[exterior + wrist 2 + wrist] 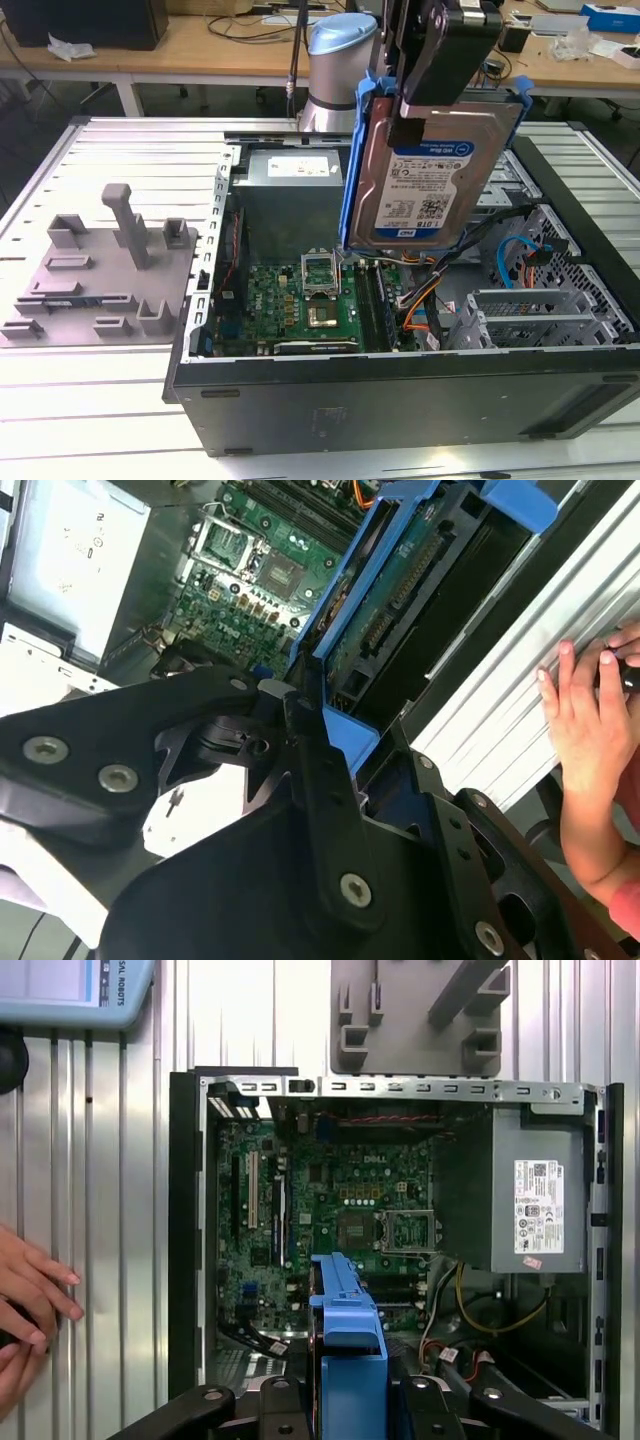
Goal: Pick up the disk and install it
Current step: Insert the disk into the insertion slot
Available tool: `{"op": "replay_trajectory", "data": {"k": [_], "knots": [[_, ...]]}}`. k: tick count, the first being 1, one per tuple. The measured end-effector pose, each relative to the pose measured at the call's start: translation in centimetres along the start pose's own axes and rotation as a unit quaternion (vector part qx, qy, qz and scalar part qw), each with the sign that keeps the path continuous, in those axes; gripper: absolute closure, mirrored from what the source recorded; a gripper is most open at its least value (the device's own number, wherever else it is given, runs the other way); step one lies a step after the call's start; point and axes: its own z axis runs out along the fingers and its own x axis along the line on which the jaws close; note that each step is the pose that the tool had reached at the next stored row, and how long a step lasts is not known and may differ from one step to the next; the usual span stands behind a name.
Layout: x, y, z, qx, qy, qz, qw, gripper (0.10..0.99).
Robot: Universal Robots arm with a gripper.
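One tool (412,115) pinches the disk (430,190) upright above the open computer case (400,395).

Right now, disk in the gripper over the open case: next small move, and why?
Probably shift it sideways, no descent yet, toward the metal cage at the exterior view's right: the gripper holds the disk upright above the motherboard, clear of the case, with loose cables beneath.

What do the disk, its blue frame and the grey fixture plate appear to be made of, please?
The disk looks like metal: its bare face is reflective beside a paper label. The frame is probably moulded plastic: bright uniform blue, matte. The plate is seemingly plastic: dull grey, with blocky moulded posts.
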Motion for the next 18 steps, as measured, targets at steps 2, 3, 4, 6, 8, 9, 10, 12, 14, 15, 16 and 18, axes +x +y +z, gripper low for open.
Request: {"op": "replay_trajectory", "data": {"k": [2, 3, 4, 6, 8, 9, 10, 12, 14, 15, 16, 18], "knots": [[0.48, 0.01, 0.04, 0.002, -0.0071, 0.0, 1.0, 0.722], [0.68, 0.01, 0.04, 0.0022, -0.0108, 0.0, 0.9999, 0.722], [0.85, 0.01, 0.06, 0.0024, -0.0147, 0.0, 0.9999, 0.722], [1.23, 0.01, 0.08, 0.0027, -0.0227, 0.0, 0.9997, 0.722], [1.46, 0.0, 0.08, 0.0028, -0.0247, 0.0, 0.9997, 0.722], [1.54, -0.1, 0.08, 0.0027, -0.0247, 0.0, 0.9997, 0.722], [1.63, -0.31, 0.08, 0.0028, -0.0248, 0.0, 0.9997, 0.722], [1.83, -0.85, 0.07, 0.0027, -0.0247, 0.0, 0.9997, 0.722], [2.08, -1.48, 0.06, 0.0028, -0.0248, 0.0, 0.9997, 0.722], [2.19, -1.74, 0.05, 0.0027, -0.0248, 0.0, 0.9997, 0.722], [2.39, -2.24, 0.04, 0.0027, -0.0247, 0.0, 0.9997, 0.722], [2.73, -3.01, 0.03, 0.0028, -0.0248, 0.0, 0.9997, 0.722]]}}
